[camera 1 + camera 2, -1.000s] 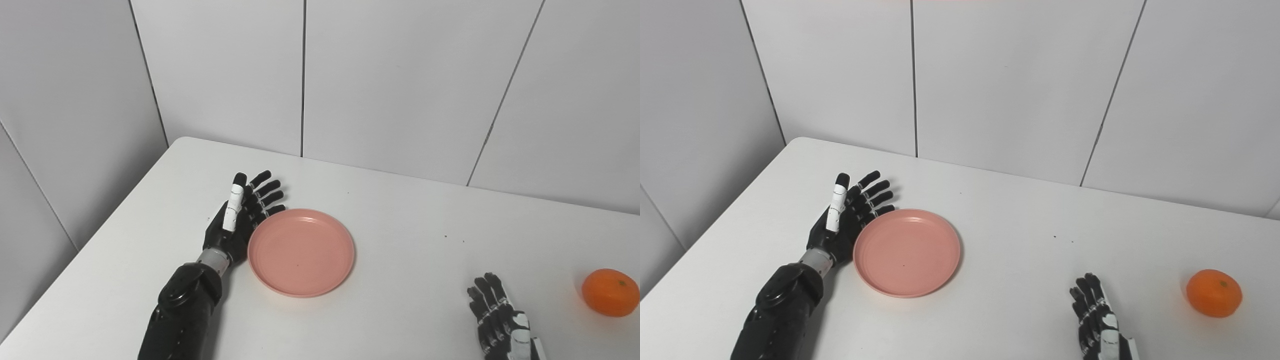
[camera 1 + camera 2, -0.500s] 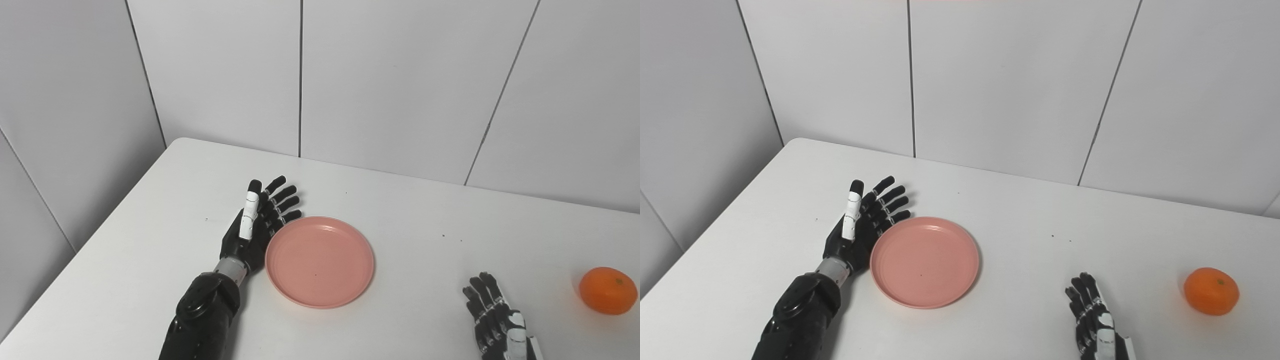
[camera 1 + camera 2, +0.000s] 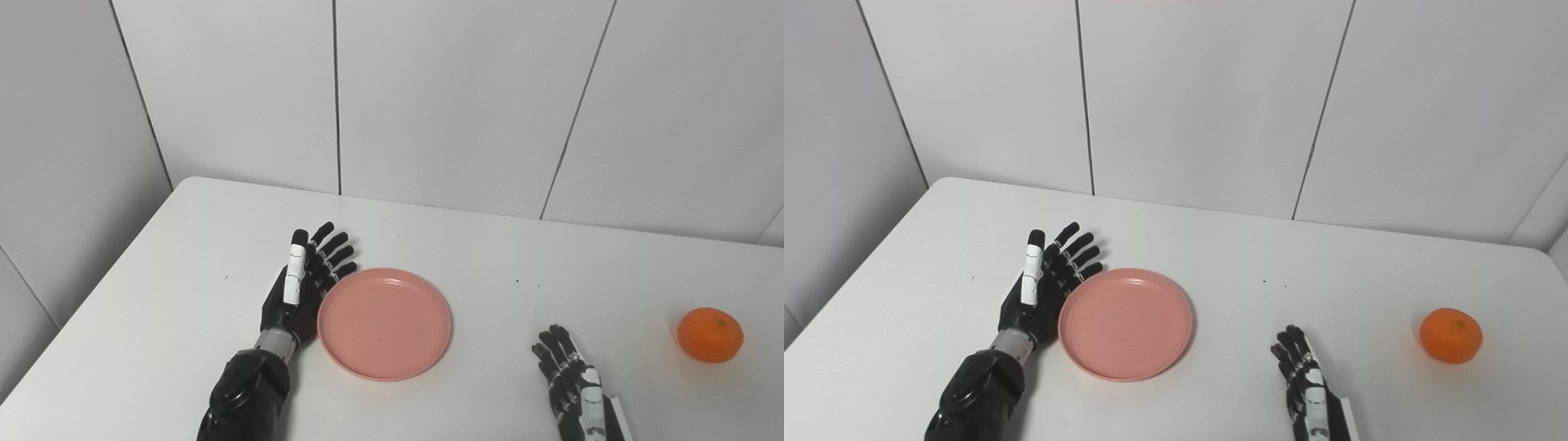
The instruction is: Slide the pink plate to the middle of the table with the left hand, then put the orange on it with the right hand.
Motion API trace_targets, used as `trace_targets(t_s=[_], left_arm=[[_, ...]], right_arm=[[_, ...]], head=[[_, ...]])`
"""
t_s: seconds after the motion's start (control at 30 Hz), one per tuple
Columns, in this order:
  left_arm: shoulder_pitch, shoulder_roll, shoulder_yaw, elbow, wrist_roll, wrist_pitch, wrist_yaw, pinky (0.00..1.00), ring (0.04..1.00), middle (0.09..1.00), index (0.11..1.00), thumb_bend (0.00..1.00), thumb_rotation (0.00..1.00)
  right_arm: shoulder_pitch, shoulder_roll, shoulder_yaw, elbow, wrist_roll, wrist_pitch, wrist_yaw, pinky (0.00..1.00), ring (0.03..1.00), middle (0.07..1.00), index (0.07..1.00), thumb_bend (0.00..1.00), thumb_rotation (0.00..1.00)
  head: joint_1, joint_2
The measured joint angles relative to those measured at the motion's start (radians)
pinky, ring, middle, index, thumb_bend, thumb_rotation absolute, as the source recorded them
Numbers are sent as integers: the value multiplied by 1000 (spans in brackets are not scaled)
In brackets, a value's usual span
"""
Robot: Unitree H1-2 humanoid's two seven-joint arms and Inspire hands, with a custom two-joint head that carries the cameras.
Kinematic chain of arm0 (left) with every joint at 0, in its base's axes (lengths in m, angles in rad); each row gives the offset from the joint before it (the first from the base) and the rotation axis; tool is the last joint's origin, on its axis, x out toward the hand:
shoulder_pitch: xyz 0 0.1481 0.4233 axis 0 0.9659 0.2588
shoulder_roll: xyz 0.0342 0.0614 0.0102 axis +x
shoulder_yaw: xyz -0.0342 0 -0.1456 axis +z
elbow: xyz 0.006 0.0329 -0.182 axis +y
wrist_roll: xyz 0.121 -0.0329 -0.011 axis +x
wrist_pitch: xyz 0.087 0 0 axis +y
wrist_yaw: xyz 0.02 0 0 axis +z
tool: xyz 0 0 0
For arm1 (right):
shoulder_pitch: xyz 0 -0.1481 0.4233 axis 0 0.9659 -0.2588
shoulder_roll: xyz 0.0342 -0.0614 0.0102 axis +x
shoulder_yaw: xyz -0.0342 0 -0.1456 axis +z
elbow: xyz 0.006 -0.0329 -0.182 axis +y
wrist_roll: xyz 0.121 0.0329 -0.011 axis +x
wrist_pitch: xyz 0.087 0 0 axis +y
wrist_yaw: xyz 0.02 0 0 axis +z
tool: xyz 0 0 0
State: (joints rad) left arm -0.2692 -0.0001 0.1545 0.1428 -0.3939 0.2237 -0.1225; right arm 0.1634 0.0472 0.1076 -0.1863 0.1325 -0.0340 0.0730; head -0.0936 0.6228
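The left hand [image 3: 303, 285] stands on its edge on the white table [image 3: 184, 245], palm turned toward the plate, fingers [image 3: 334, 251] straight and a little spread, pointing away from the robot. It holds nothing; it is flat and unclenched, and its palm and the lowest finger press against the left rim of the pink plate [image 3: 384, 323]. The thumb, with its white cover, points up and away along the top of the hand. The dark forearm runs down from the wrist to the bottom edge of the picture.

The plate lies flat on the table, right side up, with nothing on it. It sits somewhat left of the table's middle, nearer the front edge than the back.

The right hand [image 3: 572, 383] rests low at the bottom of the view, on its edge, palm turned left toward the plate, fingers stretched forward and slightly apart, gripping nothing. It lies well to the right of the plate, with bare table between them.

The orange [image 3: 710, 334] sits on the table further right again, apart from the right hand and well apart from the plate, near the right edge of the view. Its small stem mark faces up.

Behind the table stands a wall [image 3: 459, 92] of pale panels with thin dark seams.
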Motion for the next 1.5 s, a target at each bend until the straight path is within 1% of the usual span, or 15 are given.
trace_targets(t_s=[0.03,0.07,0.1,0.17,0.3,0.43,0.5,0.57,0.67,0.8,0.97,1.2,1.3,1.37,1.5], left_arm=[[1,-1,3,0,-1,0,0,834,880,888,902,908,848],[3,-4,7,0,-3,0,0,841,883,890,904,906,845],[4,-8,12,-1,-3,0,0,860,886,888,910,903,839],[7,-15,21,-4,-12,0,0,874,890,885,912,901,831],[18,-25,24,-16,-20,0,1,884,903,894,924,896,833],[27,-29,18,-24,-19,0,1,897,912,902,939,872,858],[33,-35,14,-31,-19,0,1,918,916,908,935,878,861],[36,-42,9,-35,-18,0,6,975,934,928,942,887,875],[38,-51,1,-40,-11,0,16,995,935,928,942,885,877],[39,-59,0,-45,-7,0,29,1000,943,937,949,888,877],[39,-64,0,-47,-7,0,39,1000,945,942,948,897,862],[38,-87,-10,-50,-7,0,50,1000,944,943,944,893,861],[37,-92,-16,-49,-7,0,50,1000,936,941,942,900,854],[36,-90,-18,-49,-7,0,50,1000,939,941,951,900,858],[35,-89,-19,-49,-7,1,50,1000,934,935,938,906,847]], right_arm=[[0,6,5,1,-5,0,-9,983,901,896,894,824,1000],[-1,12,8,2,-12,0,-16,984,900,895,894,824,1000],[-1,21,14,5,-22,0,-24,994,901,894,895,826,1000],[-3,37,26,9,-34,0,-38,999,906,896,896,830,1000],[-4,66,48,19,-61,0,-51,1000,912,901,898,843,1000],[-6,78,51,25,-74,0,-58,1000,901,891,890,853,1000],[-6,82,51,26,-77,0,-61,990,899,887,890,853,1000],[-7,88,53,28,-80,0,-62,958,894,885,888,847,1000],[-7,96,57,31,-83,-1,-66,940,890,881,886,840,1000],[-8,106,65,37,-94,-2,-68,916,888,882,886,820,1000],[-11,112,70,42,-103,-4,-72,918,894,893,899,808,1000],[-15,119,77,47,-103,-9,-74,923,899,901,905,801,1000],[-17,120,80,48,-105,-9,-76,942,905,899,902,805,1000],[-21,121,85,52,-108,-10,-82,954,906,897,899,806,1000],[-26,123,95,64,-115,-19,-89,972,903,897,896,811,1000]], head=[[0,0],[-38,5],[-38,5],[-67,9],[-92,11],[-112,12],[-126,14],[-144,14],[-158,14],[-196,15],[-209,18],[-229,17],[-271,15],[-282,15],[-295,15]])
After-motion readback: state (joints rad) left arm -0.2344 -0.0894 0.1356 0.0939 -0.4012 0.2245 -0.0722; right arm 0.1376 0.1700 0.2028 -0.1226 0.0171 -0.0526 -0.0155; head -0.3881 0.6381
